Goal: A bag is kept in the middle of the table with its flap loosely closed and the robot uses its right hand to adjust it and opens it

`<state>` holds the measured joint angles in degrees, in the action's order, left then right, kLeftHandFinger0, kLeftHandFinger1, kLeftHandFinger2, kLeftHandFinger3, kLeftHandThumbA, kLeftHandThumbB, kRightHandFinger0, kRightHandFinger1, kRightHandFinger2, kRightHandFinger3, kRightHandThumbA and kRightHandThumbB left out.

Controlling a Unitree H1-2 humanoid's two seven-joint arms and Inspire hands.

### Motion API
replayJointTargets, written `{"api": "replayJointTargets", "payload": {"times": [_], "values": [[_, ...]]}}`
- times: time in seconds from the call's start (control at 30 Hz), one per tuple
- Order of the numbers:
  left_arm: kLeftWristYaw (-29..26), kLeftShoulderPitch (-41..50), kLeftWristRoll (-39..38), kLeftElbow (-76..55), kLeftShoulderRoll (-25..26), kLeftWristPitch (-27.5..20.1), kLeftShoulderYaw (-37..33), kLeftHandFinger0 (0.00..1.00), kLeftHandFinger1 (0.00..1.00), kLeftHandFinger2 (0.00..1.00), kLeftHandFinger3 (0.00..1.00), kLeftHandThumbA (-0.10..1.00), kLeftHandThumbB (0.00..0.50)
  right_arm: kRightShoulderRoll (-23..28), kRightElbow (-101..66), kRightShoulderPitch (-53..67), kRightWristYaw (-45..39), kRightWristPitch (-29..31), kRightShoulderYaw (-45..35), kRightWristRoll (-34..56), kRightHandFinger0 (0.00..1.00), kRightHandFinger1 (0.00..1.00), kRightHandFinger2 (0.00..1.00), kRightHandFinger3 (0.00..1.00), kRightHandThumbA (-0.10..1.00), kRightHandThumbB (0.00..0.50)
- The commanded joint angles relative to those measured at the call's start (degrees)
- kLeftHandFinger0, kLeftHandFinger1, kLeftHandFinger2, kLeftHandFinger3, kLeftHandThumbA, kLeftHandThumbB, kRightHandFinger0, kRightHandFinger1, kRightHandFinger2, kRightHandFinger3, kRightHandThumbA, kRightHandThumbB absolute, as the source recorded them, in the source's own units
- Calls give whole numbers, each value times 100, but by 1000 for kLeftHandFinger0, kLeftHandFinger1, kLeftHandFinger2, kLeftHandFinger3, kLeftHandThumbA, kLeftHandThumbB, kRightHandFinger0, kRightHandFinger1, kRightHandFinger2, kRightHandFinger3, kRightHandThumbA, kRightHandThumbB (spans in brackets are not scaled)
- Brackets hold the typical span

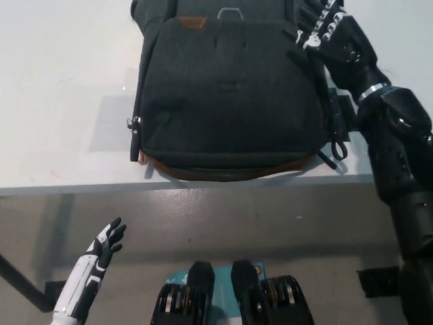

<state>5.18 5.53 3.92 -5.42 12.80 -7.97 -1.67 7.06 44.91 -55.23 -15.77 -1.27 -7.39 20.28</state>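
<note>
While my black right hand [325, 28] hovers spread and empty over the far right corner of the bag [230, 95], mid-table [61, 101], my white left hand [108, 238] hangs open below. A grab of strap, not flap, could drag the bag askew.

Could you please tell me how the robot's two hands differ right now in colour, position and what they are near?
The right hand is black; the left hand is white with dark fingers. The right hand is raised over the table, at the bag's upper right corner; the left hand hangs low, below the table edge, away from the bag. Both have their fingers spread, and neither visibly holds anything.
</note>
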Motion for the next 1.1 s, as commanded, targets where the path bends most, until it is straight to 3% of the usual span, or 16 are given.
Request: {"api": "replayJointTargets", "payload": {"times": [0.0, 0.07, 0.33, 0.5, 0.67, 0.9, 0.97, 1.0, 1.03, 1.07], "values": [[38, -28, 23, -4, 45, -243, 13, 1000, 1000, 1000, 1000, 1000, 277, -220, 125, -179, -429, 78, 100, 55, 1000, 1000, 1000, 1000, 1000, 409], [43, -50, 21, -20, 57, -235, 16, 1000, 1000, 1000, 1000, 1000, 269, -291, 137, -71, -548, 33, 126, 92, 1000, 1000, 1000, 1000, 1000, 420], [71, -97, 9, -37, 87, -190, 20, 1000, 1000, 1000, 1000, 1000, 257, -327, -571, 564, -879, -59, 334, 106, 1000, 1000, 1000, 1000, 1000, 383], [74, -130, 14, -44, 103, -162, 26, 1000, 1000, 1000, 1000, 1000, 253, -275, -1179, 993, -1009, -343, 431, 246, 1000, 1000, 1000, 1000, 1000, 422], [92, -172, 28, -44, 121, -119, 12, 1000, 1000, 1000, 1000, 1000, 255, -148, -1694, 1359, -1084, -572, 491, 305, 1000, 1000, 1000, 1000, 1000, 429], [124, -256, 45, -7, 157, -106, 8, 1000, 1000, 1000, 1000, 1000, 257, 35, -2146, 1624, -1148, -770, 548, 314, 1000, 1000, 1000, 1000, 1000, 424], [129, -264, 48, -6, 161, -64, 9, 1000, 1000, 1000, 1000, 1000, 267, 91, -2159, 1645, -1147, -603, 601, 177, 1000, 1000, 1000, 1000, 1000, 390], [128, -268, 46, 3, 161, -80, 9, 1000, 1000, 1000, 1000, 1000, 264, 52, -2112, 1618, -947, -668, 538, 151, 1000, 1000, 1000, 1000, 833, 317], [129, -270, 37, 14, 159, -108, 11, 1000, 1000, 1000, 1000, 1000, 253, -12, -2070, 1580, -639, -702, 484, 46, 807, 885, 863, 819, 423, 264], [131, -263, 31, 25, 152, -138, 7, 1000, 1000, 1000, 1000, 1000, 251, -76, -2046, 1557, -299, -692, 447, -126, 574, 778, 949, 703, 280, 313]]}}
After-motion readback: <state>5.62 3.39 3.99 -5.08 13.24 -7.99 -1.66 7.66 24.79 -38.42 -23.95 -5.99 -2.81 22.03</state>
